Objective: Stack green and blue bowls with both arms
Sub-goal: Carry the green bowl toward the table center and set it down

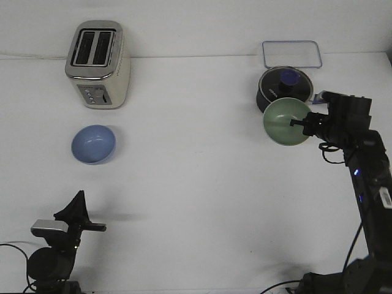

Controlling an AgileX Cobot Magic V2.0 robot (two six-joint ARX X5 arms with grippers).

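The pale green bowl [283, 124] is tilted on its side with its opening facing the camera, lifted at the right side of the table. My right gripper [301, 122] is shut on its rim, with one finger showing inside the bowl. The periwinkle blue bowl [93, 144] sits upright on the table at the left, in front of the toaster. My left gripper [92, 226] is low at the front left, well short of the blue bowl and holding nothing. Its jaws are shut.
A silver and cream toaster [98, 64] stands at the back left. A dark saucepan [283, 86] sits just behind the green bowl. A clear flat lid with a blue rim [291, 53] lies at the back right. The white table [196, 184] stretches between the arms.
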